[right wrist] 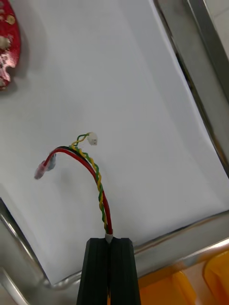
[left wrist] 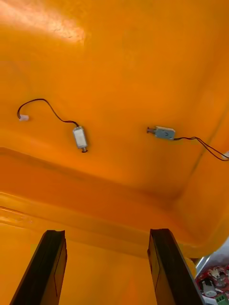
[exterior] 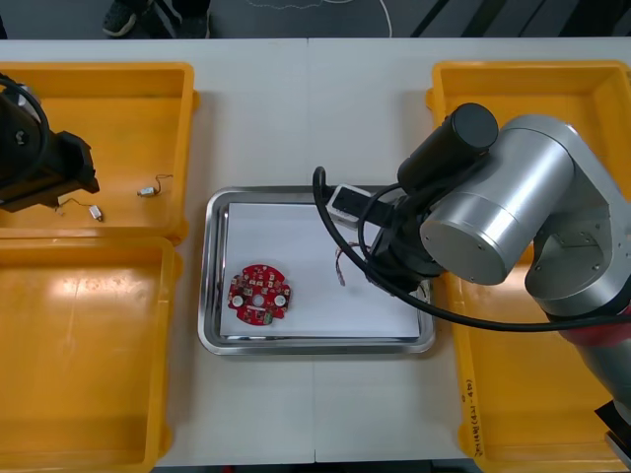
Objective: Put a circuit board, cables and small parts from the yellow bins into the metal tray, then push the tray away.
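My right gripper (right wrist: 109, 240) is shut on the end of a red and yellow cable (right wrist: 93, 167). The cable hangs over the white inside of the metal tray (right wrist: 206, 66), its plug ends close to the sheet. In the front view the right arm (exterior: 493, 212) covers the tray's right side and the cable's ends (exterior: 340, 268) peek out beside it. A round red circuit board (exterior: 259, 294) lies in the tray (exterior: 219, 340). My left gripper (left wrist: 107, 236) is open above the far left yellow bin (left wrist: 119, 57), short of two small metal parts (left wrist: 80, 137) (left wrist: 164, 132) with thin wires.
The left arm (exterior: 39, 163) hangs over the far left bin (exterior: 108, 84), where the two small parts (exterior: 148, 190) (exterior: 96, 211) lie. The near left bin (exterior: 79, 394) looks bare. Two more yellow bins (exterior: 537, 84) stand on the right, partly under the right arm.
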{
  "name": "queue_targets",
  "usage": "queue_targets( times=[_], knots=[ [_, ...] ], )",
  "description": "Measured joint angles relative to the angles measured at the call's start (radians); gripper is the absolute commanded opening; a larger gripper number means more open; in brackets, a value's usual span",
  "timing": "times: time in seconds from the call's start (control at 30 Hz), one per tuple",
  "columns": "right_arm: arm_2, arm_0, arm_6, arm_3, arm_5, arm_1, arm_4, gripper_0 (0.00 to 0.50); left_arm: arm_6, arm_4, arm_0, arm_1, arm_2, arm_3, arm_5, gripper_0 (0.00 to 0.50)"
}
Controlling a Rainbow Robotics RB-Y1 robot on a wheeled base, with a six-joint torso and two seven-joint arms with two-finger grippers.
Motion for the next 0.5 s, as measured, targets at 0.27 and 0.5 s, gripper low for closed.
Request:
queue_targets(
  times=[0.27, 0.5],
  knots=[
    [0.089, -0.049, 0.001, 0.011, -0.020, -0.008, -0.015, 0.000, 0.000, -0.001, -0.040, 0.031, 0.000, 0.128, -0.038, 0.500],
    [0.144, -0.063, 0.048, 0.037, -0.066, -0.025, -0.018, 0.000, 0.000, -0.012, -0.058, 0.035, 0.000, 0.216, -0.102, 0.500]
  ],
)
